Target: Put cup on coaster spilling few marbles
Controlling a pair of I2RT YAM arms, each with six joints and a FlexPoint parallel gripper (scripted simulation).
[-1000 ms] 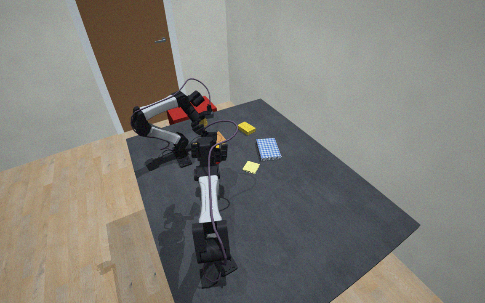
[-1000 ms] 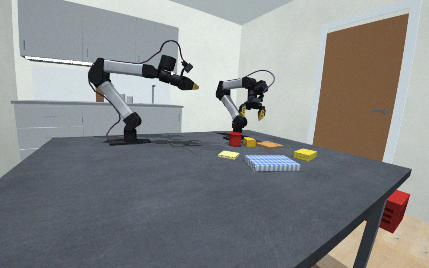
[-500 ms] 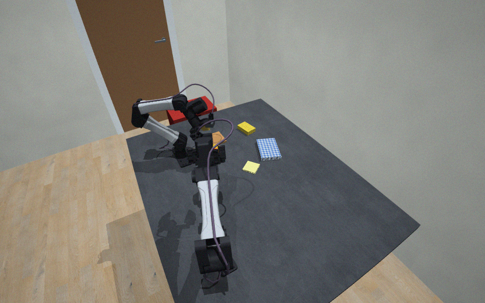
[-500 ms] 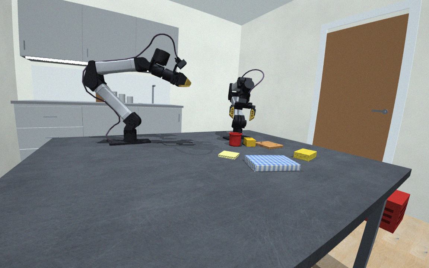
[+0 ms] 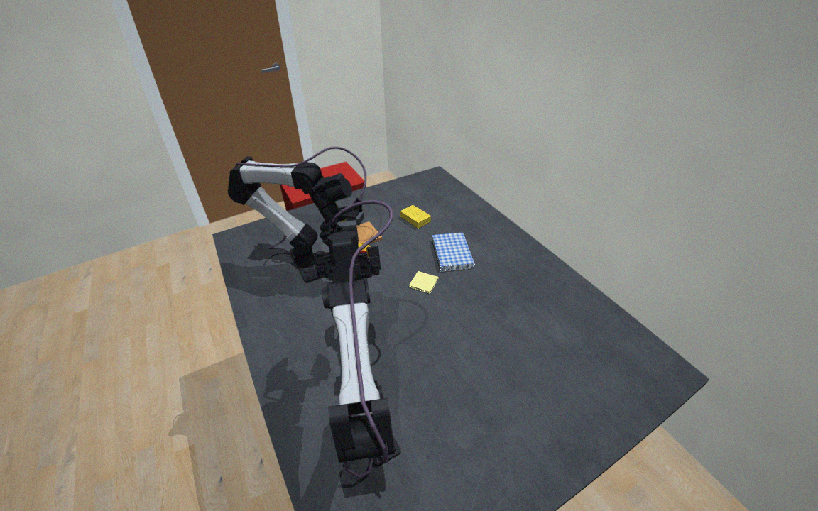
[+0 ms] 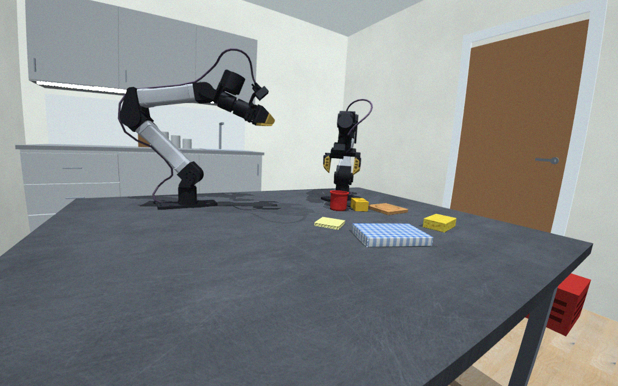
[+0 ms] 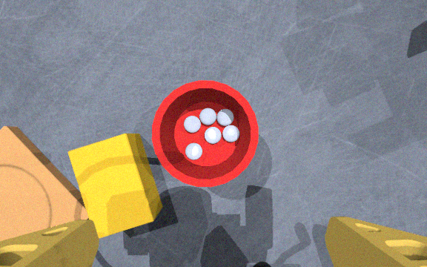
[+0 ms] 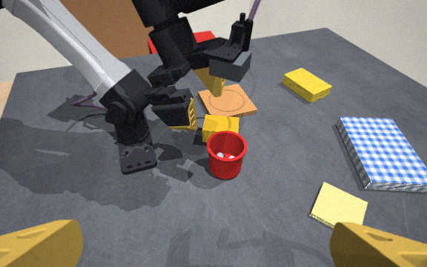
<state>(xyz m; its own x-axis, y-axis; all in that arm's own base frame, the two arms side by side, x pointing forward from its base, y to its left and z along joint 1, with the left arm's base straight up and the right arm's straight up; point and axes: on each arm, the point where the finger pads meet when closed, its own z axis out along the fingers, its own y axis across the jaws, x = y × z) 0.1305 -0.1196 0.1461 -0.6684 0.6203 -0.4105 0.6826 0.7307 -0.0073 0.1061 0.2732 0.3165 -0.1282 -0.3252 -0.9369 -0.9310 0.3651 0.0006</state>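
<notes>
The red cup point(image 6: 338, 200) point(image 7: 213, 157) point(image 8: 225, 165) stands upright on the table, with several white marbles point(image 7: 213, 135) inside. It is hidden in the top view. The square orange coaster point(image 5: 371, 229) point(image 6: 388, 208) point(image 7: 10, 204) point(image 8: 236, 94) lies flat with nothing on it, beyond a yellow block point(image 6: 359, 205) point(image 7: 113, 185) point(image 8: 214, 124) that stands beside the cup. My left gripper point(image 6: 341, 171) point(image 7: 212, 229) is open and empty, pointing down above the table behind the cup and block. My right gripper point(image 6: 271, 120) point(image 8: 207, 231) is open and empty, high above the table and away from the cup.
A yellow sponge point(image 5: 415, 216) point(image 6: 439, 222) point(image 8: 306, 85) lies beyond the coaster. A blue checked cloth point(image 5: 453, 251) point(image 6: 391, 232) point(image 8: 388, 152) and a pale yellow notepad point(image 5: 423, 282) point(image 6: 329, 222) point(image 8: 339, 204) lie on the side of the cup away from the arm bases.
</notes>
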